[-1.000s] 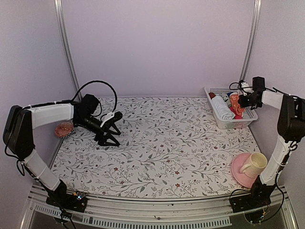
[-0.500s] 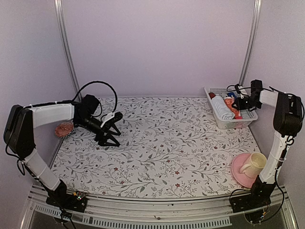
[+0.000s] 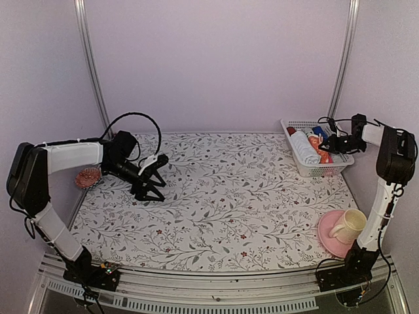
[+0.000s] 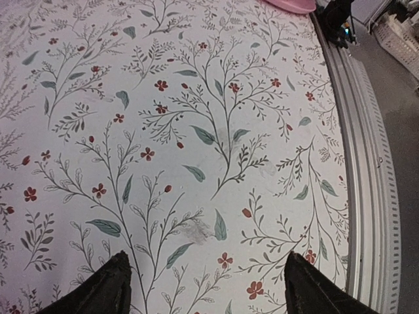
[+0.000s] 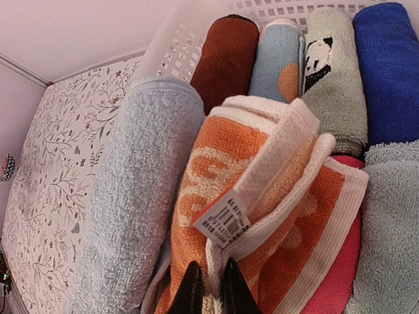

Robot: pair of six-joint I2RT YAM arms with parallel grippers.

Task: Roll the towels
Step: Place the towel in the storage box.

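Reaching into the basket point(image 5: 175, 47), the right gripper point(image 5: 211, 291) pinches the orange towel point(image 5: 219, 163).
The left gripper point(image 4: 206, 271) hangs low over the table point(image 4: 216, 98), jaws wide.

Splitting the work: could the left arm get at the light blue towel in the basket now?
Probably not. The left gripper is open over the table's left side; the light blue towel lies in the basket at the far right corner, where the right gripper sits.

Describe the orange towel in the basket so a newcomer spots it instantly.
Find the white basket at the far right corner of the table. Inside, the orange towel lies beside a light blue towel. It alone has white edging and a barcode tag.
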